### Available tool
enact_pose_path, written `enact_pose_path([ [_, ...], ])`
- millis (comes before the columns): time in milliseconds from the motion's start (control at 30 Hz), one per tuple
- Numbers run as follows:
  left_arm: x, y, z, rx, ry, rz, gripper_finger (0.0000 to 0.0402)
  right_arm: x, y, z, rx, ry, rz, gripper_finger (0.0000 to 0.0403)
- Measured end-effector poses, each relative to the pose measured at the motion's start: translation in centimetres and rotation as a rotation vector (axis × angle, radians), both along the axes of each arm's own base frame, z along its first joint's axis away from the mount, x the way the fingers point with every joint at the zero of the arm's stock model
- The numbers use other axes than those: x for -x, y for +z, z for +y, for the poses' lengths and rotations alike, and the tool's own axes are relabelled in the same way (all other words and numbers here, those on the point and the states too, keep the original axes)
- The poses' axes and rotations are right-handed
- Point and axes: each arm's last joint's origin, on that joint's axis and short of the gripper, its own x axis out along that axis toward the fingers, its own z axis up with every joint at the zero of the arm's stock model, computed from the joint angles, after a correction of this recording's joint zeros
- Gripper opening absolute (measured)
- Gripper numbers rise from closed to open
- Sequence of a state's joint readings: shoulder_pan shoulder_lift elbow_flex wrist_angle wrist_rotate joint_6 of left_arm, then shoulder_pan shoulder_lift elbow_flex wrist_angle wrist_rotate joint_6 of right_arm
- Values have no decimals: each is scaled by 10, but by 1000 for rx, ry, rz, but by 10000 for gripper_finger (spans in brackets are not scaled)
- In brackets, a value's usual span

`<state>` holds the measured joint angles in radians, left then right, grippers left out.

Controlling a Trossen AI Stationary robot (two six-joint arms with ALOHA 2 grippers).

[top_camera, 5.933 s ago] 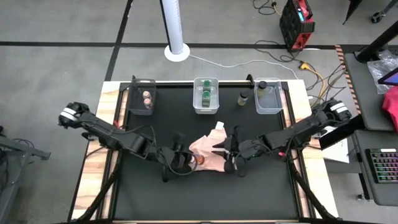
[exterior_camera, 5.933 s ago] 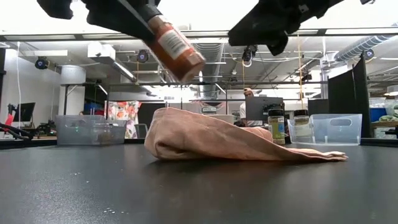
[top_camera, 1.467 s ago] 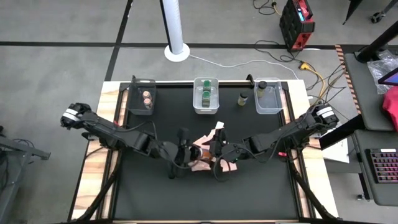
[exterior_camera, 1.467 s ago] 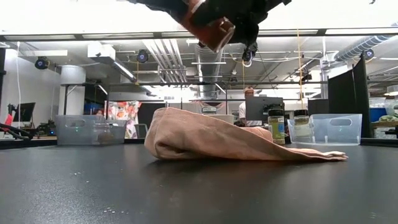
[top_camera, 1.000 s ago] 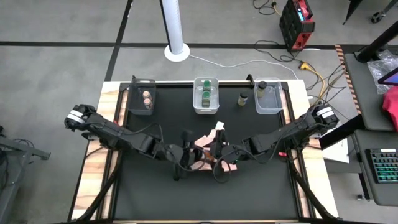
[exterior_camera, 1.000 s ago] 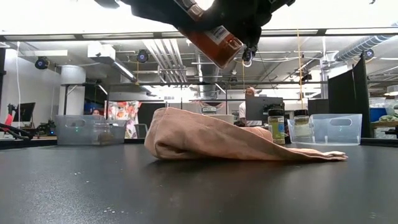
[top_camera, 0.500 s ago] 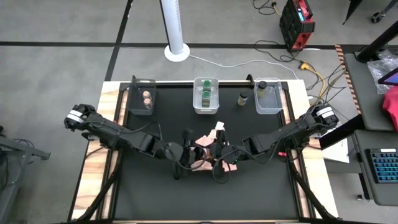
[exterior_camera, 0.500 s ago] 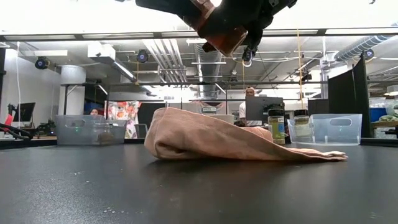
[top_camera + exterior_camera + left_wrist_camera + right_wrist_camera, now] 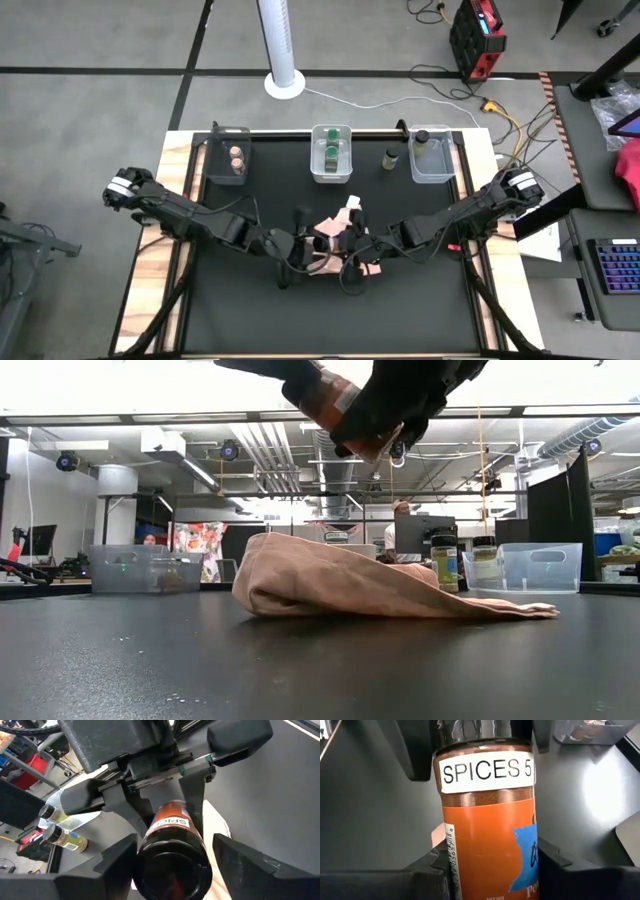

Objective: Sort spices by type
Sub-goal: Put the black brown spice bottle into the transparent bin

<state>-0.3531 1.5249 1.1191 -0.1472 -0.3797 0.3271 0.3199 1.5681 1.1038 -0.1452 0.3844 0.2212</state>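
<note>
A spice jar of orange-red powder, labelled "SPICES 5", hangs tilted above the crumpled pink cloth at mid-table. My right gripper is shut on it. My left gripper faces it from the table's left and is open. Its fingers stand on either side of the jar's dark end, and a gap shows at one finger. In the high view the two grippers meet over the cloth. My right gripper pinches the jar's body between its two fingers, on the orange-labelled sides below the white label. The fingers come from the table's right, slanting down, and lie along the jar. The jar is tilted and clear of the cloth.
Along the far edge stand three clear bins: the left bin with tan-lidded jars, the middle bin with green-lidded jars, the right bin with one jar. A loose jar stands between the middle and right bins.
My right gripper has tipped a little. Its fingers now cover the jar's lower end, which showed bare a second ago. The jar has stayed tilted above the cloth, between the two grippers.
</note>
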Motion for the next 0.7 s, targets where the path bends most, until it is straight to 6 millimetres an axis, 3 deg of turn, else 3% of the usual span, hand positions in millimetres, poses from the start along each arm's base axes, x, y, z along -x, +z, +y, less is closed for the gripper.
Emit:
enact_pose_path([
  [467,9,4,7,-94,99,28,251,21,-8,-8,22,-143,182,158],
  [700,21,-3,11,-38,115,-50,251,36,-5,1,42,-154,112,158],
])
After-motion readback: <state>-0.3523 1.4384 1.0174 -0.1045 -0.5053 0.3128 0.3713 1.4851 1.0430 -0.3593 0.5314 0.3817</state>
